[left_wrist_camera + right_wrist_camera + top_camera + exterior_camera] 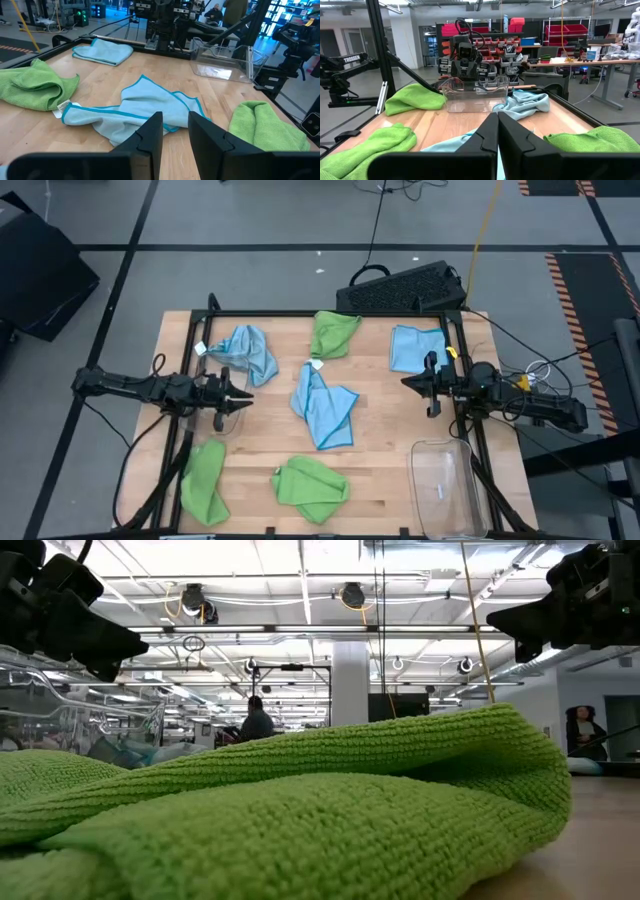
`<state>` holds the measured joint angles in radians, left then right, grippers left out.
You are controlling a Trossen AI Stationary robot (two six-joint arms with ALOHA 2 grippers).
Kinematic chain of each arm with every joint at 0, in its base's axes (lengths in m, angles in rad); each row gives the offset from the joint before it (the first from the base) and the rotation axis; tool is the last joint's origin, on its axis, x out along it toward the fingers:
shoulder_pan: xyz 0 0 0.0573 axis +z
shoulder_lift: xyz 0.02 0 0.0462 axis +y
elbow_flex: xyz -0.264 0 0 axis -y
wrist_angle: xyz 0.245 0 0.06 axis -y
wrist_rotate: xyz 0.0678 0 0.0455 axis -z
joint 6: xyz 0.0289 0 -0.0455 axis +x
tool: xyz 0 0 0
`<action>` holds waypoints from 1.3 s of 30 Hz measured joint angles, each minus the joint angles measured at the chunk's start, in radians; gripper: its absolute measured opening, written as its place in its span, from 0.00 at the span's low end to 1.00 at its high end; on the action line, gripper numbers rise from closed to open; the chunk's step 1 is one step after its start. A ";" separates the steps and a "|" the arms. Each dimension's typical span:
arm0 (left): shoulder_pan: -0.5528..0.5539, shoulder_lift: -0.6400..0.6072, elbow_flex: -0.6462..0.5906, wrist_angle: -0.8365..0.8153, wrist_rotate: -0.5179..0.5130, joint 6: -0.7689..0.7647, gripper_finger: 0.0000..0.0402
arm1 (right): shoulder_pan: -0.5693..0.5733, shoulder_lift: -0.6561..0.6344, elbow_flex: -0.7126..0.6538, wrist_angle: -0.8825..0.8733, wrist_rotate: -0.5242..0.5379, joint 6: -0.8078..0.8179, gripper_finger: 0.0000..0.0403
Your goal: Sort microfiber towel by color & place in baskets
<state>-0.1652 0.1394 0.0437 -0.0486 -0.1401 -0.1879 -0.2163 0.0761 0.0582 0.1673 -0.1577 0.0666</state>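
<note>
Six towels lie loose on the wooden table. The blue ones are at the far left (245,352), the middle (322,405) and the far right (415,347). The green ones are at the far middle (333,332), the near left (205,480) and the near middle (312,488). One clear basket (445,485) stands at the near right. A second clear basket (475,95) stands at the left, by my left arm. My left gripper (175,117) hovers at the table's left, slightly open, holding nothing. My right gripper (497,116) hovers at the right, shut and holding nothing.
A black perforated crate (405,288) sits just beyond the table's far edge. Black frame rails run along the table's sides (190,350). The near green towel (300,820) fills the low view. People stand in the room beyond (255,722).
</note>
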 joint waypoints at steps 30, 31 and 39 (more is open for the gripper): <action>0.000 0.000 0.000 0.000 0.000 0.000 0.23 | 0.098 0.717 0.433 -0.174 0.290 -0.321 0.00; 0.000 0.000 0.000 0.000 0.000 0.000 0.23 | 0.108 0.785 0.457 -0.177 0.326 -0.343 0.00; 0.000 0.000 0.000 0.000 0.000 0.000 0.23 | 0.186 1.257 0.704 -0.242 0.362 -0.410 0.00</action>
<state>-0.1653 0.1390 0.0437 -0.0490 -0.1400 -0.1875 -0.0303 1.3331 0.7619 -0.0745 0.2039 -0.3435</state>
